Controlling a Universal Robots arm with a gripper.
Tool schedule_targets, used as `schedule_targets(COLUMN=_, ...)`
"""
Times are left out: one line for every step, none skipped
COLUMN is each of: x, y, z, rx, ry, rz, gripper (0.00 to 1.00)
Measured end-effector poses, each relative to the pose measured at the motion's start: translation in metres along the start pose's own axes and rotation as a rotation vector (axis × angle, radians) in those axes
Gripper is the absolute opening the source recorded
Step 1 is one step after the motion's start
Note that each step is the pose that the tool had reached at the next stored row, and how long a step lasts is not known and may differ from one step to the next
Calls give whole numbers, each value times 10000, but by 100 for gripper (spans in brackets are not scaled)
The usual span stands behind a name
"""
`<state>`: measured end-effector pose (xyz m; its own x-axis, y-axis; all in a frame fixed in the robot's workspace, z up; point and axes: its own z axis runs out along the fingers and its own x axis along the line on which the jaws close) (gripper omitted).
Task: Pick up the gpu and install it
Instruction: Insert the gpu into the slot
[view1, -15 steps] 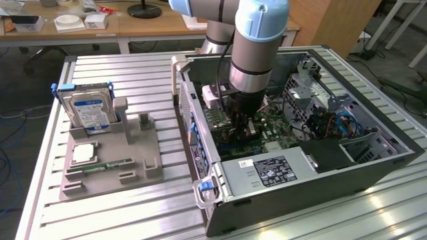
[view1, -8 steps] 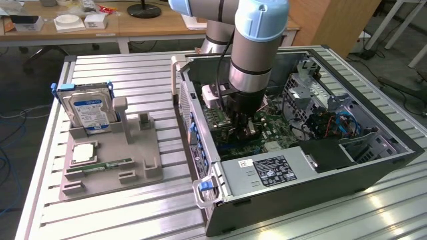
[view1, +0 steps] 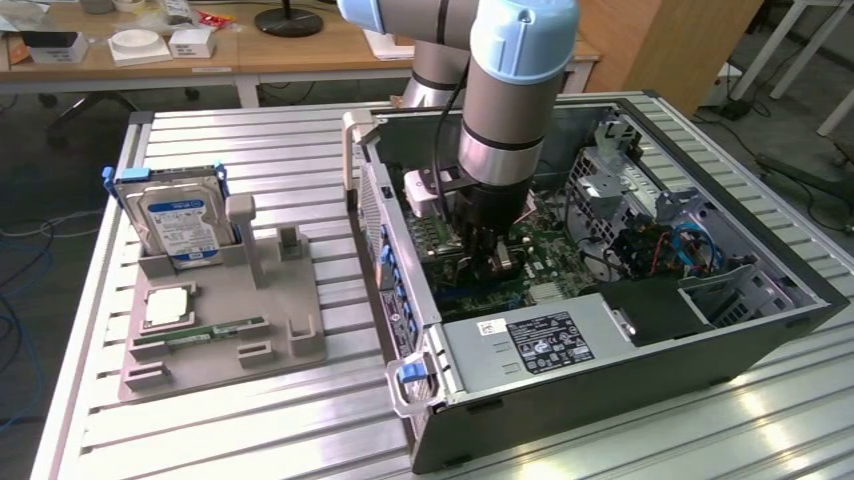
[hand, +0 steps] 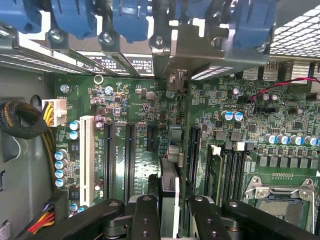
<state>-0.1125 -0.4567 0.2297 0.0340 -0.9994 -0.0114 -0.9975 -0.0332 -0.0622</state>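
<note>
Exterior view, left to right: a grey holder carrying a hard drive on the slatted table; the open computer case, into which the gripper reaches. Wrist view: fingers clamp the gpu, edge-on above the motherboard, its bracket at the rear slots.

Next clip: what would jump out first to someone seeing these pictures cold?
The robot arm plunging into the open computer case on the slatted metal table, its gripper low over the green motherboard. In the wrist view the gpu, seen edge-on, stands between the gripper's fingers above the dark expansion slots. At the exterior view's left, a blue-labelled hard drive stands upright in a grey parts holder.
</note>
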Motion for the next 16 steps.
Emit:
schedule_targets(x=0, y=0, z=0, rx=0, ry=-1, rz=0, gripper=27)
schedule_targets(x=0, y=0, z=0, rx=0, ry=-1, rz=0, gripper=27)
schedule_targets(x=0, y=0, z=0, rx=0, ry=-1, rz=0, gripper=27)
schedule_targets(x=0, y=0, z=0, rx=0, ry=-1, rz=0, gripper=27)
schedule_targets(x=0, y=1, z=0, rx=1, ry=-1, rz=0, gripper=27)
schedule_targets(x=-1, y=3, z=0, rx=2, ry=-2, rz=-1, gripper=27)
schedule_targets(x=-1, y=3, z=0, rx=2, ry=-2, rz=-1, gripper=27)
schedule_targets(x=0, y=3, z=0, rx=3, ry=-2, rz=-2, gripper=27)
schedule_targets(x=0, y=4, z=0, rx=7, ry=-2, rz=-1, gripper=27)
schedule_targets(x=0, y=4, z=-1, rx=13, ry=-2, rz=0, gripper=27)
schedule_targets(x=-1, y=5, z=-4, rx=21, ry=-3, rz=1, gripper=27)
schedule_targets(x=-2, y=5, z=-9, rx=28, ry=-2, rz=2, gripper=27)
schedule_targets(x=-3, y=4, z=-16, rx=32, ry=1, rz=1, gripper=27)
schedule_targets(x=-4, y=3, z=-24, rx=38, ry=2, rz=1, gripper=27)
schedule_targets(x=-5, y=2, z=-25, rx=43, ry=0, rz=0, gripper=27)
schedule_targets(x=-5, y=2, z=-25, rx=43, ry=0, rz=0, gripper=27)
